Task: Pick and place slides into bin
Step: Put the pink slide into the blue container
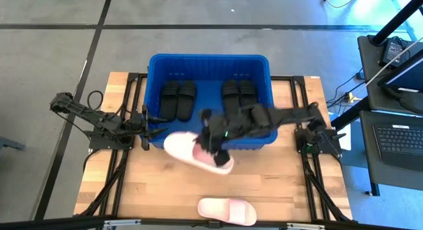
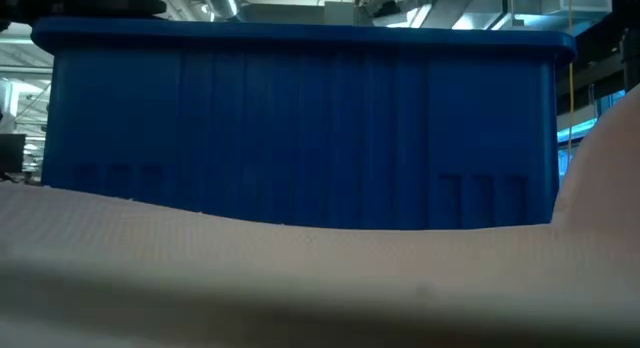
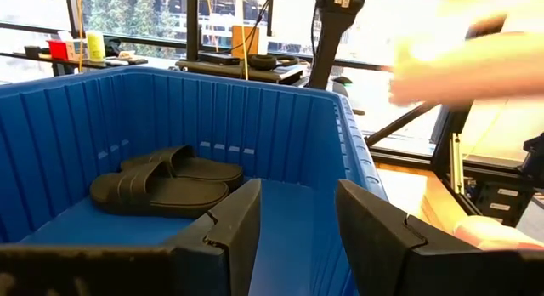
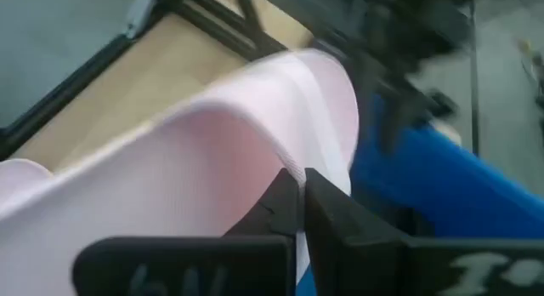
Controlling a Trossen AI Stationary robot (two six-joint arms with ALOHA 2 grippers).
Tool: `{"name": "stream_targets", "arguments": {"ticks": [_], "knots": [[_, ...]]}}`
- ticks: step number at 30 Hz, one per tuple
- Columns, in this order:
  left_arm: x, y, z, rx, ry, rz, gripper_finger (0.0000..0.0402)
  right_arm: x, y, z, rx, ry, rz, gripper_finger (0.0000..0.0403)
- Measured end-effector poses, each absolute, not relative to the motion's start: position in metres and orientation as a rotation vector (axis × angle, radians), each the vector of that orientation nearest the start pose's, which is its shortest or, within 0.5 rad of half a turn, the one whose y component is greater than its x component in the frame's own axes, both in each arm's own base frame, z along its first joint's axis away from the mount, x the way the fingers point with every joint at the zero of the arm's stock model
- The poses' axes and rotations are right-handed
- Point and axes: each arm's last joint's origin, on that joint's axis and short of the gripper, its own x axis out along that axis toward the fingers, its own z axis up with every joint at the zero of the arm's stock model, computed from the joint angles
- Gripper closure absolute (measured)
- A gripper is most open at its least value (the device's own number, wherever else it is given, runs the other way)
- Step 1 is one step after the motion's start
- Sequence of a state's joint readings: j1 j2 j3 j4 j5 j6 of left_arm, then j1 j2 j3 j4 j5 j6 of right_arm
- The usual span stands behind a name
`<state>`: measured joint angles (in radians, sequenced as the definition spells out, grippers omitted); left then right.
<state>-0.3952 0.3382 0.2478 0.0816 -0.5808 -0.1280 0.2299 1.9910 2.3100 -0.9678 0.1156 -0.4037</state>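
Observation:
The blue bin (image 1: pixel 209 63) stands at the table's far middle, and two pairs of black slides (image 1: pixel 178 99) (image 1: pixel 238 96) lie on its floor. One pair also shows in the left wrist view (image 3: pixel 161 184). My right gripper (image 1: pixel 213 143) is shut on a pale pink slide (image 1: pixel 188 149) just in front of the bin's near wall. A second pale pink slide (image 1: pixel 227 210) lies flat on the table by the near edge. My left gripper (image 1: pixel 153 129) waits open and empty at the bin's near left corner, its fingers over the rim (image 3: pixel 297 213). My right gripper pinches the pink slide's wide strap at its edge (image 4: pixel 293 164) between its two fingers. The fingers come from above, slanting in from the table's right. The slide is lifted off the table and lies slantwise under the gripper, one end toward the table's left.
The bin's near wall (image 2: pixel 300 128) fills the low view behind the second slide's blurred pale shape (image 2: pixel 300 278). Bare wood lies left and right of the slide on the table. Black frame rails run along both sides of the table.

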Motion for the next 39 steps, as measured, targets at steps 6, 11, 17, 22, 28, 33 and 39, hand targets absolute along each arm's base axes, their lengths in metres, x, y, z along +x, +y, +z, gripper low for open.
{"name": "stream_targets", "arguments": {"ticks": [6, 11, 17, 22, 28, 33, 39], "knots": [[0.110, -0.029, 0.228, -0.124, -0.004, 0.186, 0.0254, 0.385, 0.043, 0.449, -0.427, 0.601, 0.119, 0.0392], [0.110, -0.029, 0.228, -0.124, -0.004, 0.186, 0.0254, 0.368, 0.002, 0.468, -0.355, 0.580, -0.082, 0.0392], [0.110, -0.029, 0.228, -0.123, -0.004, 0.186, 0.0254, 0.353, -0.047, 0.472, -0.281, 0.646, -0.493, 0.0392], [0.110, -0.029, 0.228, -0.123, -0.005, 0.186, 0.0254, 0.351, -0.082, 0.452, -0.263, 0.756, -0.660, 0.0392], [0.110, -0.029, 0.228, -0.123, -0.004, 0.186, 0.0254, 0.353, -0.116, 0.413, -0.201, 0.896, -0.741, 0.0392], [0.110, -0.029, 0.228, -0.123, -0.004, 0.187, 0.0254, 0.351, -0.139, 0.379, -0.161, 1.004, -0.793, 0.0392], [0.110, -0.029, 0.228, -0.123, -0.004, 0.186, 0.0254, 0.344, -0.158, 0.345, -0.138, 1.112, -0.849, 0.0392]]}}
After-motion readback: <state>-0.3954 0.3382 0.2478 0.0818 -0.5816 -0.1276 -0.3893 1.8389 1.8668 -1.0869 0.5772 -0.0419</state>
